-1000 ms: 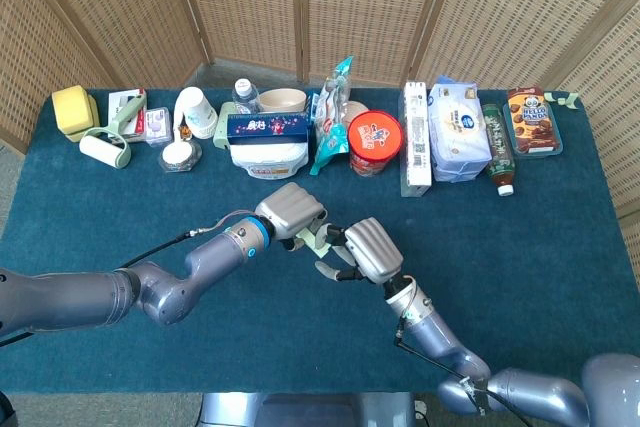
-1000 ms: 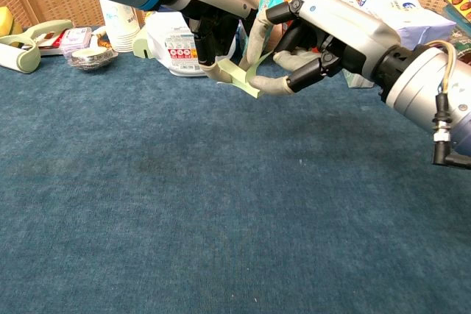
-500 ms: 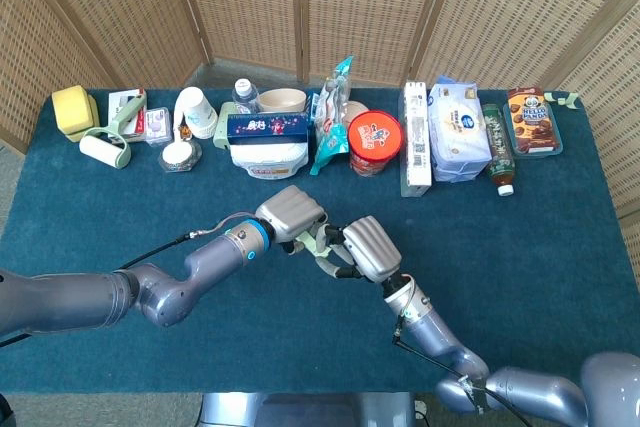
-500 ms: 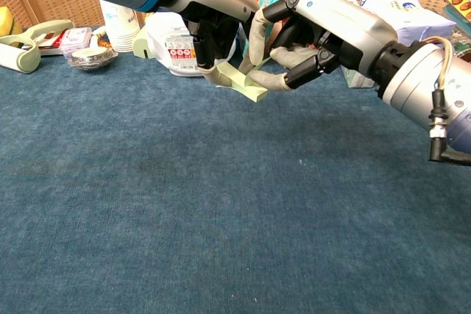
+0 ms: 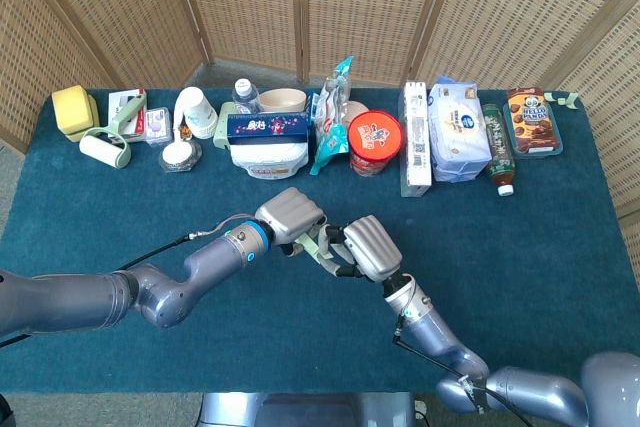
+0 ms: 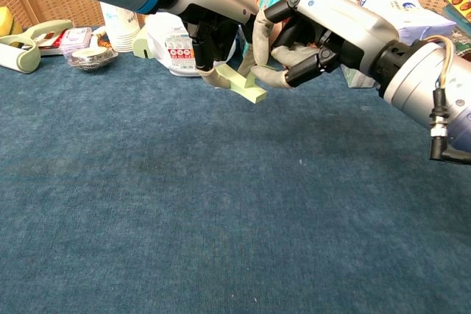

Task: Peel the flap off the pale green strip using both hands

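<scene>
Both hands meet above the middle of the blue tablecloth [image 6: 184, 218], clear of its surface. From the left, the left hand [image 6: 210, 16] pinches one end of the pale green strip [image 6: 241, 84] between its fingertips. Just beside it, the right hand [image 6: 316, 27] has its fingertips at the thin flap lifted off the strip, whose other end sticks out free. Behind them stands a row of groceries.
</scene>
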Tool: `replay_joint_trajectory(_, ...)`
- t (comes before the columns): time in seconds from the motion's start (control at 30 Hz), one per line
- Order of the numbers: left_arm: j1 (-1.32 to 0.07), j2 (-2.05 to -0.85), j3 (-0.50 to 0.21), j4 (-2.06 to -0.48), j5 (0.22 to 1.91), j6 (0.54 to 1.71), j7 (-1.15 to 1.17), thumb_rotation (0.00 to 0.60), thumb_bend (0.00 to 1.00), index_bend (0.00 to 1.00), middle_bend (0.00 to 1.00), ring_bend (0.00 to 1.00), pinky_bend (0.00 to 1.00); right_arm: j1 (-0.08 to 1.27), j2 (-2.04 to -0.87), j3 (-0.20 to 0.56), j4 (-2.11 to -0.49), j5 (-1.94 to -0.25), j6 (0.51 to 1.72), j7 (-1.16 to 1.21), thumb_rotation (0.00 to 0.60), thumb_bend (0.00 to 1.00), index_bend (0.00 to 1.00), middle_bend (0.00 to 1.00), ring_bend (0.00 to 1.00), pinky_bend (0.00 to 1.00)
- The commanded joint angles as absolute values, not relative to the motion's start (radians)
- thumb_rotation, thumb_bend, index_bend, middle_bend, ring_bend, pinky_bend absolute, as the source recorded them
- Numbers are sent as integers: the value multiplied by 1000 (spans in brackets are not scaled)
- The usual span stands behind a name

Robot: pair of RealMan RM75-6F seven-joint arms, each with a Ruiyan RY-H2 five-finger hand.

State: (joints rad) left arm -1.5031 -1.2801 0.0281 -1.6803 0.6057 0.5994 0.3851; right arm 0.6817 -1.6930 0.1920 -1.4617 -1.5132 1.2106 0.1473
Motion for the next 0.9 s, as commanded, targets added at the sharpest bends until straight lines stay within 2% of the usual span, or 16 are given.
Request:
replay_joint_trajectory(0.03, -1504, -1280, 28, -1680, 605, 599, 385, 600, 375, 611, 1000, 1000, 1000, 682, -1693, 192, -1461, -1513, 1210, 147, 600, 387, 652, 1000, 999, 822)
replay_joint_trajectory(0.4, -1504, -1281, 29, -1678, 605, 598, 384, 600, 375, 611, 1000, 1000, 1000, 682, -1695, 192, -1455, -1512, 1210, 150, 600, 424, 674, 1000, 1000, 822)
replay_joint_trajectory(0.9, -1505, -1282, 32, -1673, 607, 593, 381, 600, 375, 611, 1000, 1000, 1000, 681, -1697, 196, -1449, -1506, 1212, 154, 600, 473, 795, 1000, 1000, 823)
